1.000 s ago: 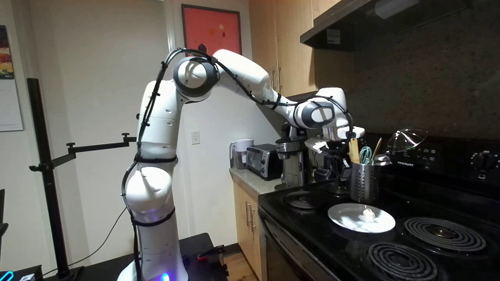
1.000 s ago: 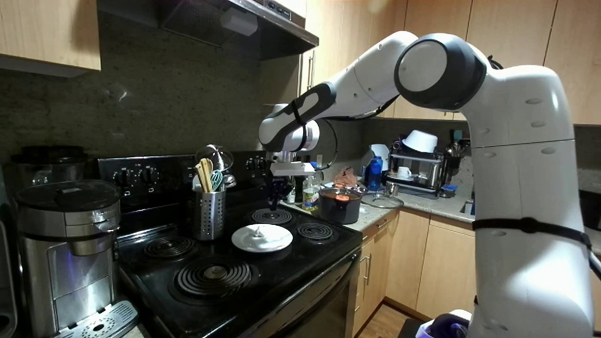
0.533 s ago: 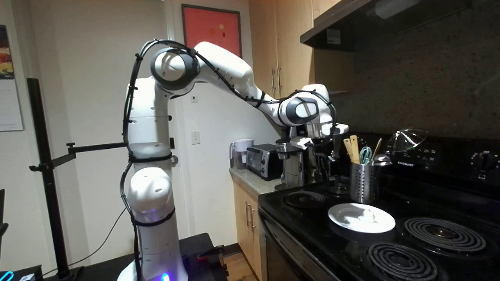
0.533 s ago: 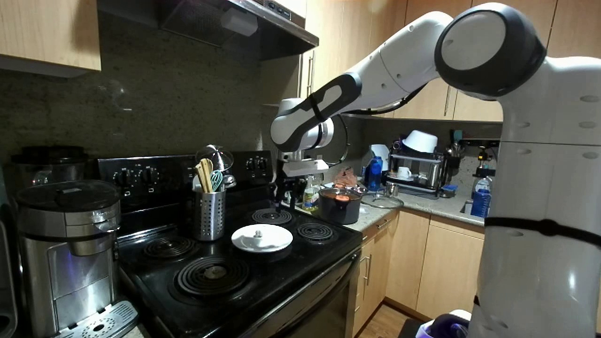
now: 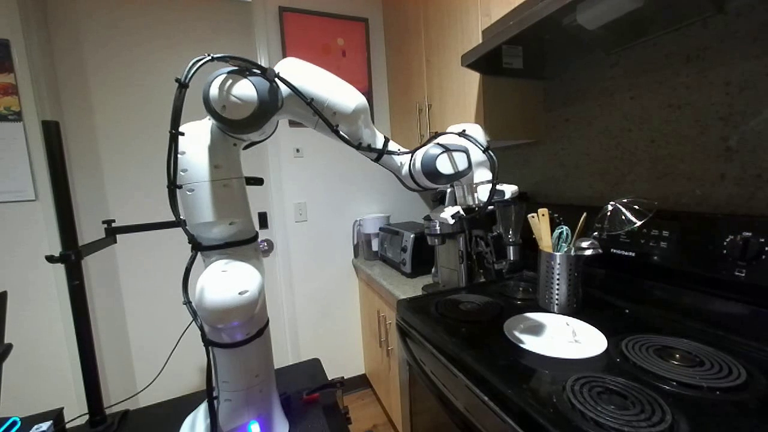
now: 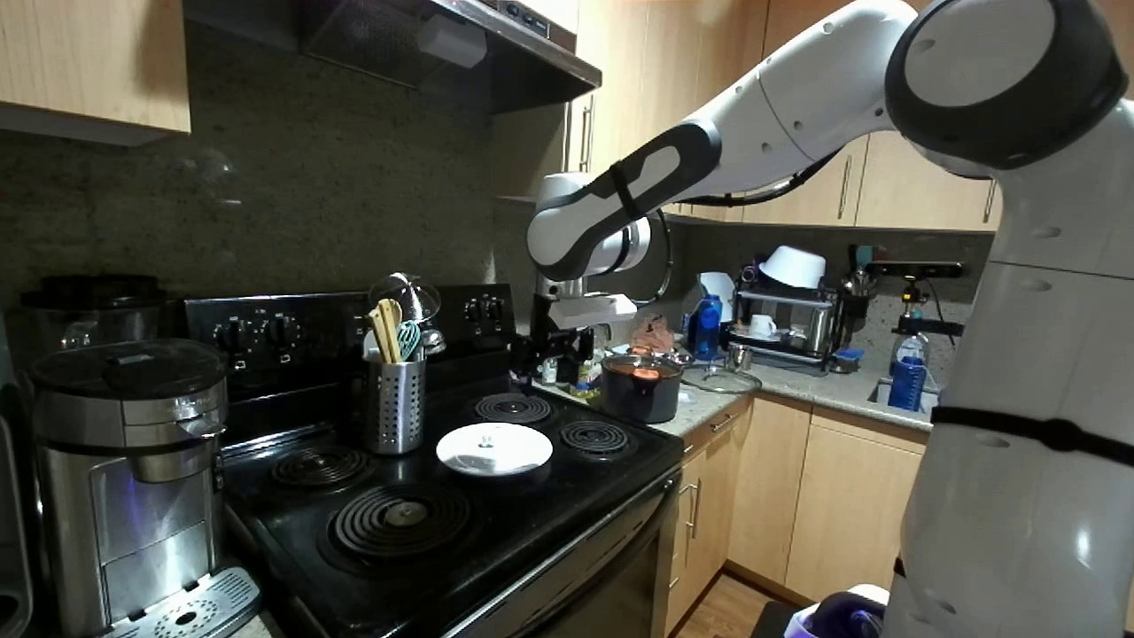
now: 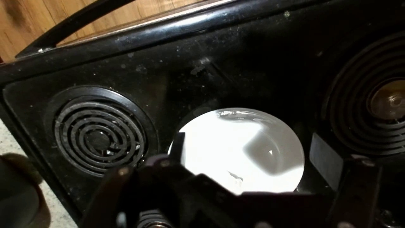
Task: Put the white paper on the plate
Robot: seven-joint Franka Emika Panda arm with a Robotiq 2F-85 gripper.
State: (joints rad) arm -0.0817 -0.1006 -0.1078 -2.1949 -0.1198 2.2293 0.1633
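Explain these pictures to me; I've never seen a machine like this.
The white machine is a robot arm, ending in a two-fingered gripper. Two pictures are taken from outside the robot; the third is taken from the end of the arm, looking down past the gripper. On the black stove you see coiled burners, a metal utensil holder and a white plate. A small wad of white paper rests on the plate, partly lost in glare. The gripper stands open and holds nothing.

The gripper [image 7: 250,145] is hanging over the stove [image 7: 240,82], jaws standing apart, the plate [image 7: 286,139] showing between, white paper [image 7: 236,183] lying on it, a burner [image 7: 98,141] sitting outside each jaw.
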